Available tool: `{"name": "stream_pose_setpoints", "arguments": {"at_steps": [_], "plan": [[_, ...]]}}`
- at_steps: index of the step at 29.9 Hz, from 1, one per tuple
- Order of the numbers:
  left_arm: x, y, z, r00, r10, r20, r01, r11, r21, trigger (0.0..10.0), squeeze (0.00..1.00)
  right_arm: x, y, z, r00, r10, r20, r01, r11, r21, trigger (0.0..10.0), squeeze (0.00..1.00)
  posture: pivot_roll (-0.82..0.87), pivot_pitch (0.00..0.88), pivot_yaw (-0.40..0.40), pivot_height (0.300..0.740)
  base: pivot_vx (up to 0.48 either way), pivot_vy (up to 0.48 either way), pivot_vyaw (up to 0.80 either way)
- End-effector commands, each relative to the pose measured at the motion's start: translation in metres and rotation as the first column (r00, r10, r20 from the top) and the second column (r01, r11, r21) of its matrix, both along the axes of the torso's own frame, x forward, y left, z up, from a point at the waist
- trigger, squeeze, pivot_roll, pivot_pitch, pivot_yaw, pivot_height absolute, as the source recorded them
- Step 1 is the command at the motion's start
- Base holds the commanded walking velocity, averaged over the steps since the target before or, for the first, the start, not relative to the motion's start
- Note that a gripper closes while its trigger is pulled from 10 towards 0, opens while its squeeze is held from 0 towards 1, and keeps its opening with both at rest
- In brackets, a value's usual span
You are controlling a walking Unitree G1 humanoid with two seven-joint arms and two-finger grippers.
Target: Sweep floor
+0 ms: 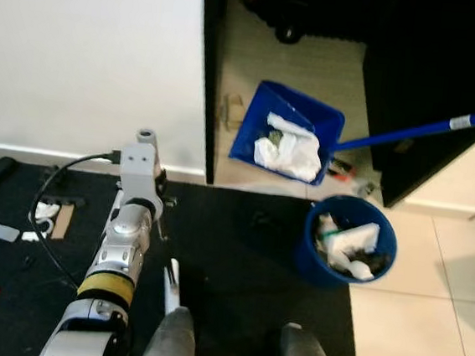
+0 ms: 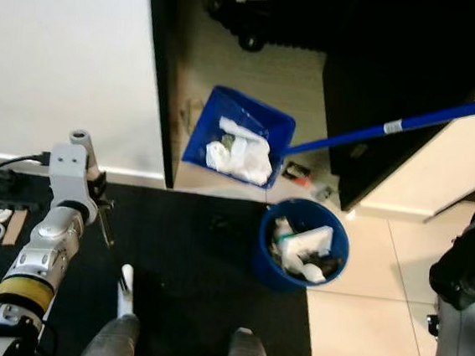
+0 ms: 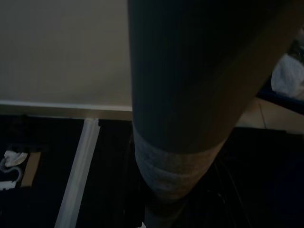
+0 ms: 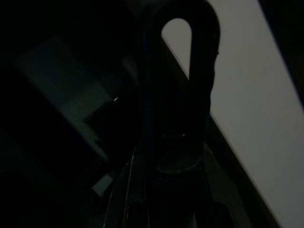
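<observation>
Left to right: scraps (image 1: 42, 210) lie scattered on the dark mat (image 1: 238, 262) at far left. The left arm (image 1: 116, 259) reaches forward over the mat toward the white wall (image 1: 89, 54); whether its fingers are spread or closed cannot be told. A blue dustpan (image 1: 285, 134), holding crumpled white paper (image 1: 291, 149), is held up above the pale floor (image 1: 426, 314) past the mat's edge, its long blue handle (image 1: 427, 129) running rightward. A blue bin (image 1: 349, 241) full of waste stands near it at the mat's corner. The right arm (image 2: 474, 251) hangs at far right; its fingers' state cannot be told.
</observation>
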State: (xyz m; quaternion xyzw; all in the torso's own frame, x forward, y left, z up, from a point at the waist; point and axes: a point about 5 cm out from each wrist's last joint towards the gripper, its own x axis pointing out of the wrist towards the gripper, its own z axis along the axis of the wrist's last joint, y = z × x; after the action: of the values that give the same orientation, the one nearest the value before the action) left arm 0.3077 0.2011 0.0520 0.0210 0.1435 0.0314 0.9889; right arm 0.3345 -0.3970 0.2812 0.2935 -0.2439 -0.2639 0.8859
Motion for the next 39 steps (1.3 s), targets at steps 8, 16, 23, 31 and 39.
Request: {"name": "stream_pose_setpoints", "arguments": {"at_steps": [8, 16, 23, 31, 39], "plan": [[-0.001, -0.002, -0.004, 0.999, 0.036, -0.006, -0.036, 0.999, -0.017, 10.0, 0.0, -0.006, -0.005, 0.027, 0.995, -0.085, 0.043, 0.088, 0.993, -0.084, 10.0, 0.0, 0.02, 0.071, -0.067, 0.74, 0.0, -0.31, 0.0], [-0.001, -0.003, -0.004, 0.999, 0.038, -0.009, -0.038, 0.999, -0.009, 10.0, 0.0, -0.008, -0.005, 0.027, 0.989, -0.147, -0.015, 0.142, 0.973, -0.182, 10.0, 0.0, 0.02, 0.067, -0.066, 0.74, 0.0, 0.0, 0.0], [-0.001, -0.002, -0.004, 0.999, 0.035, -0.005, -0.035, 0.999, 0.001, 10.0, 0.0, -0.008, -0.002, 0.028, 0.975, -0.206, -0.082, 0.165, 0.922, -0.35, 10.0, 0.0, 0.02, 0.063, -0.066, 0.74, 0.0, 0.0, 0.0], [-0.002, -0.002, -0.004, 1.0, 0.031, -0.003, -0.031, 1.0, 0.006, 10.0, 0.0, -0.005, 0.004, 0.024, 0.964, -0.241, -0.112, 0.162, 0.868, -0.47, 10.0, 0.0, 0.02, 0.061, -0.067, 0.74, 0.0, 0.0, 0.0], [-0.002, -0.003, -0.004, 1.0, 0.022, -0.002, -0.022, 1.0, 0.011, 10.0, 0.0, 0.005, 0.024, 0.014, 0.956, -0.257, -0.142, 0.119, 0.781, -0.613, 10.0, 0.0, 0.02, 0.061, -0.062, 0.74, 0.0, 0.0, 0.0]]}}
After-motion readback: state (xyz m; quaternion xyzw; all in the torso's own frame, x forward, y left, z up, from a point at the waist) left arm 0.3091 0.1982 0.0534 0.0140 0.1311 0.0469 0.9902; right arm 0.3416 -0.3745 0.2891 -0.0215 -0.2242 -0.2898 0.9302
